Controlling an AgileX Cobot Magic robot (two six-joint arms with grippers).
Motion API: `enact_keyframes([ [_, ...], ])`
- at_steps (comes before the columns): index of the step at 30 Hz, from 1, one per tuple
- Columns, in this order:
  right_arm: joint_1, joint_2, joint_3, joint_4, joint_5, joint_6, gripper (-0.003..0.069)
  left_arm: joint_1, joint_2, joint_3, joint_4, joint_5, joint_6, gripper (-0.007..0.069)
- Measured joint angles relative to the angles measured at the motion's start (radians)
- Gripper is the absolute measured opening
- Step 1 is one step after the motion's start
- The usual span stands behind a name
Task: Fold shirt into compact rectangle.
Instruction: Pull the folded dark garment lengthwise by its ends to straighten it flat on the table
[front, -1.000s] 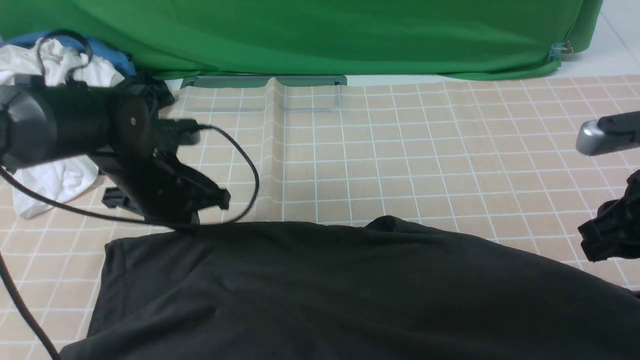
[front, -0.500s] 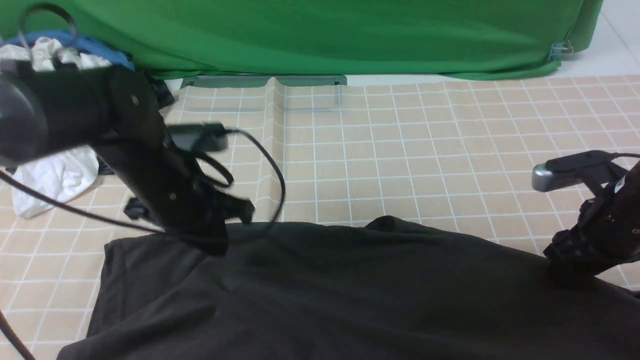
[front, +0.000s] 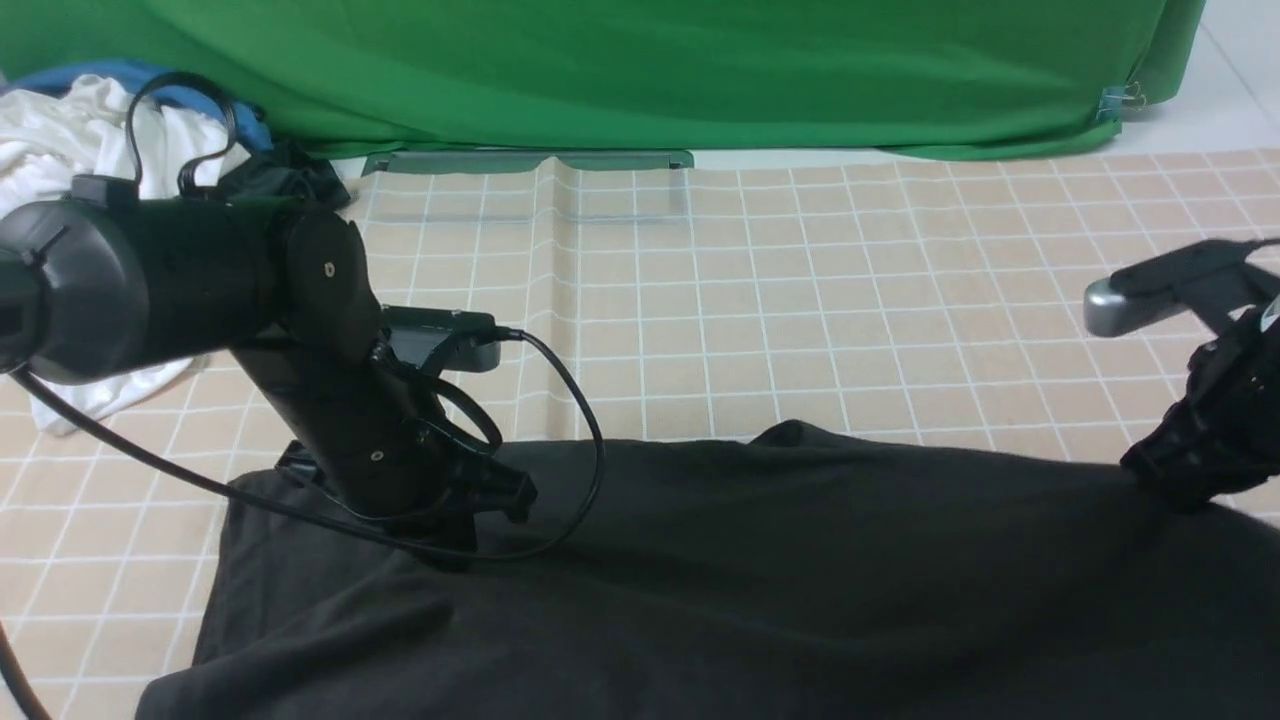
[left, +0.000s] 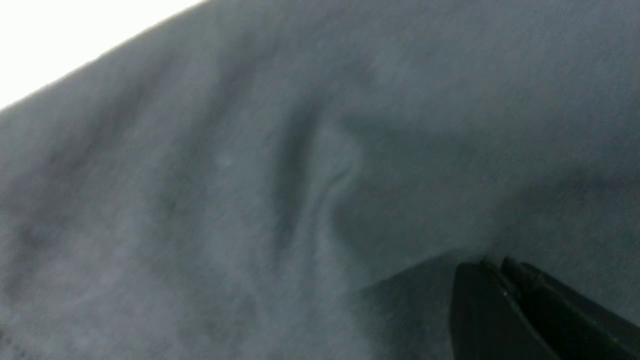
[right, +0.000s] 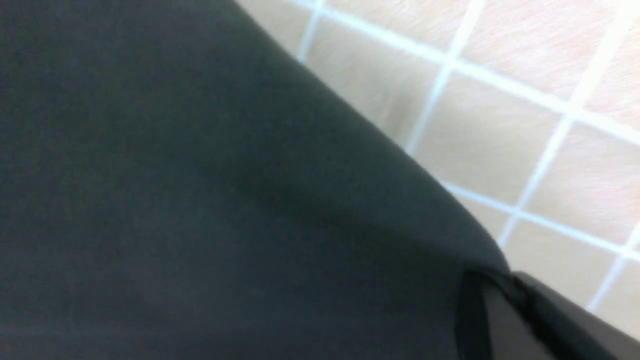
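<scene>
left gripper (front: 452, 548) clenched on far edge of shirt (front: 760, 590), right gripper (front: 1165, 488) pinching same edge

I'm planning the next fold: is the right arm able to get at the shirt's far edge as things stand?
Probably yes: the right gripper sits at the shirt's far edge, apparently shut on it.

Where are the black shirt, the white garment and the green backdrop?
black shirt (front: 750, 580), front view, middle of the spread fabric.
white garment (front: 40, 135), front view, crumpled upper part.
green backdrop (front: 650, 70), front view, middle of the cloth.
</scene>
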Motion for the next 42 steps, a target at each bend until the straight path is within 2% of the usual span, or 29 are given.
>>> enact_keyframes([
  [7, 0.0, 0.059, 0.0, -0.031, -0.073, 0.008, 0.0071, -0.002, 0.0, 0.0, 0.002, 0.005, 0.009, 0.0019],
  [9, 0.0, 0.095, -0.001, -0.117, -0.135, 0.073, 0.0166, -0.002, 0.0, 0.0, 0.002, 0.009, 0.02, 0.0019],
  [12, 0.0, 0.101, -0.022, -0.184, -0.102, 0.168, 0.0302, -0.002, -0.001, 0.0, 0.003, 0.02, 0.022, 0.0019],
  [14, 0.0, 0.089, -0.058, -0.219, 0.012, 0.23, 0.0421, -0.002, -0.013, 0.0, 0.003, 0.025, 0.023, 0.0019],
  [17, -0.001, 0.048, -0.073, -0.231, 0.164, 0.266, 0.0479, -0.002, -0.049, 0.0, 0.003, 0.028, 0.026, 0.0019],
  [21, -0.03, -0.02, -0.034, -0.231, 0.215, 0.308, 0.048, -0.002, -0.098, 0.002, 0.003, 0.039, 0.026, 0.0019],
  [25, -0.142, -0.102, 0.074, -0.204, 0.188, 0.344, 0.0496, -0.002, -0.168, 0.055, -0.002, 0.052, 0.026, 0.0019],
  [26, -0.194, -0.111, 0.109, -0.162, 0.169, 0.338, 0.0512, -0.002, -0.182, 0.075, -0.005, 0.051, 0.026, 0.0019],
  [28, -0.236, -0.109, 0.135, -0.11, 0.141, 0.316, 0.053, -0.002, -0.198, 0.1, -0.007, 0.05, 0.026, 0.0019],
  [30, -0.298, -0.089, 0.172, 0.011, 0.079, 0.245, 0.0573, -0.002, -0.222, 0.139, -0.014, 0.035, 0.026, 0.0019],
  [34, -0.318, -0.028, 0.181, 0.083, -0.023, 0.188, 0.0598, -0.002, -0.233, 0.156, -0.014, 0.027, 0.027, 0.0019],
  [37, -0.319, 0.004, 0.181, 0.088, -0.057, 0.181, 0.0598, -0.002, -0.239, 0.158, -0.013, 0.025, 0.028, 0.0019],
  [41, -0.319, 0.063, 0.178, 0.086, -0.063, 0.178, 0.0571, -0.002, -0.253, 0.158, -0.014, 0.024, 0.028, 0.0019],
  [42, -0.319, 0.068, 0.174, 0.082, -0.06, 0.177, 0.0544, -0.002, -0.259, 0.158, -0.014, 0.024, 0.028, 0.0019],
])
